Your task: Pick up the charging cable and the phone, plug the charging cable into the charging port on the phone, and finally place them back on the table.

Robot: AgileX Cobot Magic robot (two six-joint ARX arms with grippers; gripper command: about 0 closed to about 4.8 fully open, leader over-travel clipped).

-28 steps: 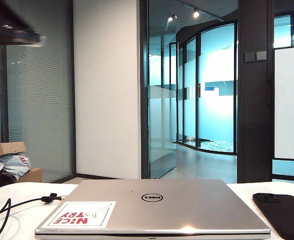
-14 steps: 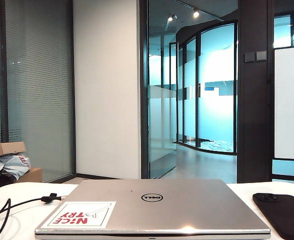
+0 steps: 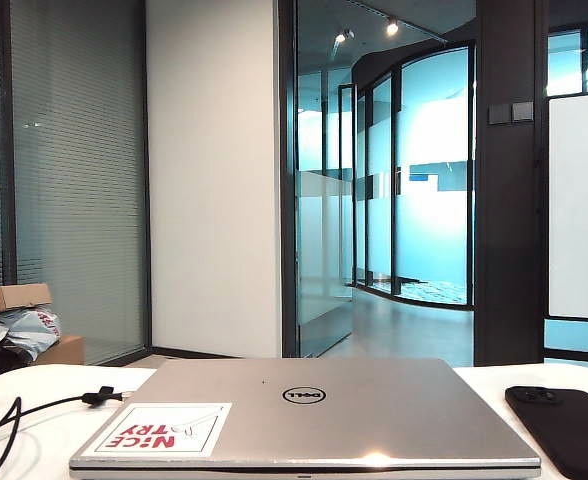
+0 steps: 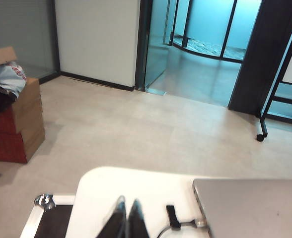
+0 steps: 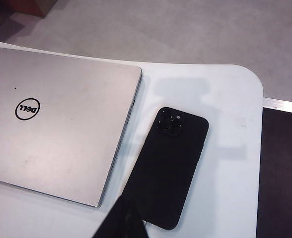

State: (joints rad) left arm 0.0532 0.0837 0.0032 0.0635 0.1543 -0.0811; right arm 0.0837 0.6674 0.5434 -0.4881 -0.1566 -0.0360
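Left wrist view: left claw (image 4: 126, 220) closed, empty, above table (image 4: 136, 186); right wrist view: right claw (image 5: 125, 218) closed, empty, over phone (image 5: 173, 166).

We counted one phone (image 5: 175, 165), one charging cable (image 3: 34, 410) and one silver laptop (image 3: 309, 415) on one white tabletop (image 5: 225, 99), plus two grippers, left (image 4: 126, 222) and right (image 5: 123, 220), both closed.

The right gripper (image 5: 127, 214), jaws shut, hangs above the phone (image 5: 173, 166), which lies flat on the table (image 5: 225, 104) just beside the closed laptop (image 5: 56, 129). The left gripper (image 4: 126, 221), also shut, hangs over the table's left side, with the charging cable (image 4: 173, 220) close beside it, against the laptop's edge.
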